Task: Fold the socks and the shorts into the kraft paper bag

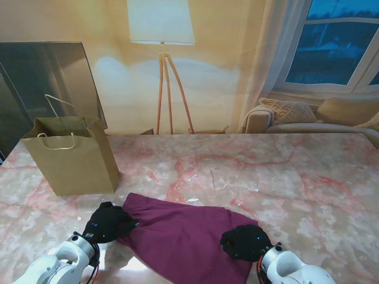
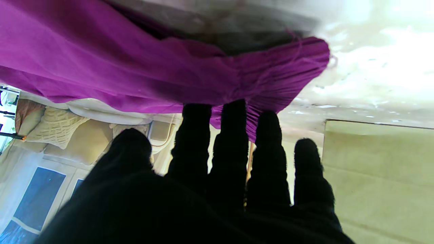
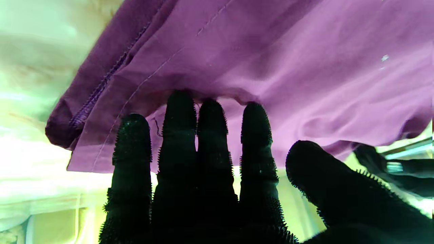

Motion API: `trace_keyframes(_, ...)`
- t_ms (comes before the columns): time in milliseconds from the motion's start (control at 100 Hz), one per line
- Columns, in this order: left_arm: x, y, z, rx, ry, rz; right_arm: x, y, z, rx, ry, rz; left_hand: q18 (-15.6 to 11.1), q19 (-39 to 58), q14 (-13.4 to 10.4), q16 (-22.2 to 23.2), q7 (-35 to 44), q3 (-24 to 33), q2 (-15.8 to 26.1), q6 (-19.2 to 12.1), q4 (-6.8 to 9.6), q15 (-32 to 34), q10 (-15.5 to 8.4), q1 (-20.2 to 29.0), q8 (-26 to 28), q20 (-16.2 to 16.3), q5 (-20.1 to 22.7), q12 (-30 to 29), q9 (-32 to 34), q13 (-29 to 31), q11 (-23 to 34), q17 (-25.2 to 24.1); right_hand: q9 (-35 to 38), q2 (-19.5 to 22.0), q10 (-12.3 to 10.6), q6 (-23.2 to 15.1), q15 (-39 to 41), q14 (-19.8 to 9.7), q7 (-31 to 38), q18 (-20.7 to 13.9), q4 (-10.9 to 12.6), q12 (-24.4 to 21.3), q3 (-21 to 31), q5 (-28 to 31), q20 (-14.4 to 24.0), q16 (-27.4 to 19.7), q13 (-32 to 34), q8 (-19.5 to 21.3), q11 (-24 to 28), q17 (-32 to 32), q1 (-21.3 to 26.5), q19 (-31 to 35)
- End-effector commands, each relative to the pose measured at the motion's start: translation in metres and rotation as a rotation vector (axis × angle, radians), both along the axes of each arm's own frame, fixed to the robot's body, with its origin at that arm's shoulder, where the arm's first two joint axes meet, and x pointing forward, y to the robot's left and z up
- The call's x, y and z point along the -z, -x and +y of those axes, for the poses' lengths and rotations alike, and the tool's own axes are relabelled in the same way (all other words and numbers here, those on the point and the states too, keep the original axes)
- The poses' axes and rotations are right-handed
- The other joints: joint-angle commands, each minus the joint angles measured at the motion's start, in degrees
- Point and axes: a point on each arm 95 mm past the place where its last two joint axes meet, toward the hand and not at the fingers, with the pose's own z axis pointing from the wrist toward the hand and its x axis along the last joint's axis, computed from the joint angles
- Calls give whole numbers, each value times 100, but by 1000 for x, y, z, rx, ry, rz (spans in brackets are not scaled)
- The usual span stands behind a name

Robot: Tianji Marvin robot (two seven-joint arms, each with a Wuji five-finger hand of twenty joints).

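The purple shorts lie spread flat on the marble table, close to me. My left hand, in a black glove, sits at their left corner. Its straight fingertips touch the gathered waistband, with the thumb held apart. My right hand rests on the shorts' right part. Its fingertips press into the fabric near a stitched hem, thumb spread aside. Neither hand pinches the cloth. The kraft paper bag stands upright and open, farther from me on the left; its side shows beyond the left fingers. No socks are visible.
The pink marble table stretches wide to the right and far side. Behind it stand a floor lamp, a dark panel and a sofa under a window.
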Motion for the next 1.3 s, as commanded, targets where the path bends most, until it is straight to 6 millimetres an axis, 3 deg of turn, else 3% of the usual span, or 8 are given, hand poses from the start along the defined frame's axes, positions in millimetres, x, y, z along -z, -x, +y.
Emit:
trace_keyframes(0,3,10,-2,6,4,23,15,-3,-6,21,37,41,141,175,124,140,187,-184,394,20,248,220,168,106,-14,190,222,57,325,196,257,51,-320,180,77,50,-822,357,-215,-32,286,-29,-237,-296,-119,-407,-638,151,17,-242,-172,-114)
trace_keyframes(490,-5,36,-18,146,22,89,16,-45,-15,52,176,-13,392,975,223,565,577,-565,557,-221,383,662,55,91,192,410,283,279,693,598,410,522,-1349,96,-233,-210,-1214,-1,-383,-260,215,47,-846,-798,-54,-462,-1622,444,97,-1145,-354,-806)
trace_keyframes(630,-14,36,-21,126,33,-55,15,-48,-14,45,136,-61,436,1287,93,611,939,-273,-199,-376,461,791,-66,411,325,404,253,410,815,792,549,720,-1320,26,-256,-262,-1208,-33,-359,-248,189,50,-952,-804,-24,-477,-1590,471,117,-1133,-355,-869)
trace_keyframes(700,-16,32,-22,103,64,-220,14,-49,-14,40,129,-89,569,1728,82,614,1335,1247,-983,-519,159,994,-118,-136,149,238,381,467,1096,1095,653,977,-1234,-19,-295,-299,-1193,-50,-327,-226,190,60,-942,-755,-3,-478,-1531,485,152,-1101,-358,-874)
trace_keyframes(810,-23,26,-24,49,30,-350,14,-49,-16,37,119,-105,348,1989,-111,489,1532,2083,-1977,-730,-191,969,-258,18,-80,-2,-13,437,944,1178,587,1300,-1202,-48,-296,-319,-1201,-66,-298,-221,185,56,-918,-727,20,-488,-1503,496,151,-1088,-366,-901)
trace_keyframes(930,-27,19,-23,-1,1,-352,16,-49,-17,34,119,-109,-49,1505,-283,-35,288,3203,-2286,-292,-27,273,-213,-532,-116,-595,-1024,123,-391,561,127,1175,-1196,-48,-302,-348,-1212,-58,-281,-218,170,50,-927,-715,44,-493,-1497,502,141,-1087,-385,-924)
trace_keyframes(1080,-22,6,-19,-43,-46,-254,19,-50,-19,34,120,-97,-764,373,-471,-562,-809,3509,-2648,257,-58,-349,-94,-496,-672,-1324,-1985,-224,-1803,-504,-118,619,-1185,-51,-306,-358,-1210,-52,-275,-204,160,56,-967,-720,69,-483,-1491,504,154,-1112,-375,-960)
trace_keyframes(1290,-3,-8,-14,-106,-99,-109,24,-51,-22,35,124,-92,-216,715,-72,-527,-1410,3646,-2838,945,-109,-210,348,-417,-1044,-1048,-2708,-557,-2601,-823,-16,438,-1166,-56,-320,-376,-1194,-35,-257,-185,157,65,-987,-702,122,-457,-1459,512,174,-1097,-368,-962)
